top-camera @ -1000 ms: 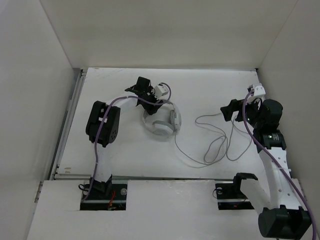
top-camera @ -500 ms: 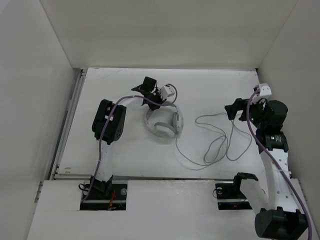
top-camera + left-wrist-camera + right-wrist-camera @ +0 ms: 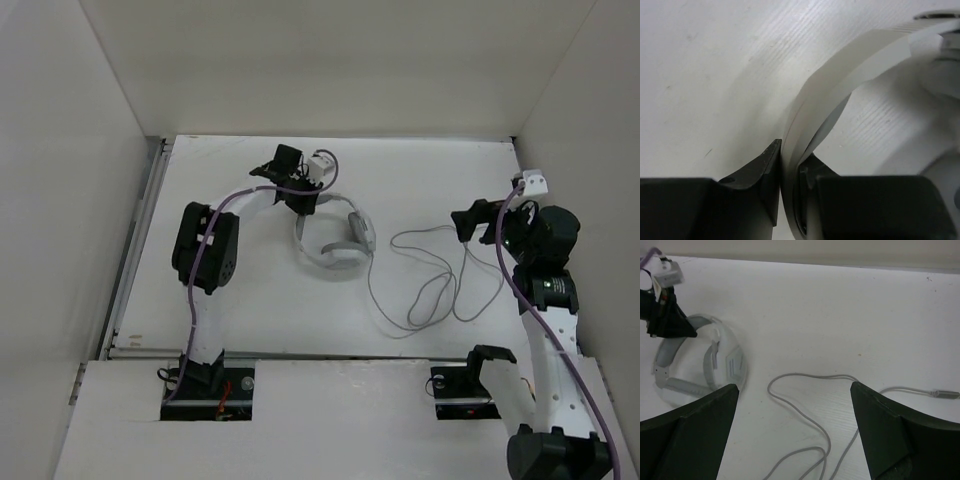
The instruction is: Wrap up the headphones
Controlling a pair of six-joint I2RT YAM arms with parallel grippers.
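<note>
The white and grey headphones (image 3: pixel 335 258) lie left of the table's middle. My left gripper (image 3: pixel 303 200) stands at their far end, shut on the headband. In the left wrist view the pale headband (image 3: pixel 855 65) runs down between the black fingertips (image 3: pixel 767 165) of that gripper (image 3: pixel 789 156), with an earcup (image 3: pixel 935 175) at the right. The thin grey cable (image 3: pixel 432 290) trails right in loose loops. My right gripper (image 3: pixel 468 222) hovers open above the cable's far loops. In its own view that gripper (image 3: pixel 794 387) frames the cable (image 3: pixel 805 412), with the headphones (image 3: pixel 700 360) at the left and the plug (image 3: pixel 945 394) at the right.
White walls enclose the table at the back, left and right. A metal rail (image 3: pixel 140 240) runs along the table's left edge. Purple arm cables hang along both arms. The left arm's elbow (image 3: pixel 205 248) stands left of the headphones.
My left gripper has shut on the headband. The headphones have turned and slid slightly right, dragging the near cable with them. The right gripper has drifted a little to the right, still open.
</note>
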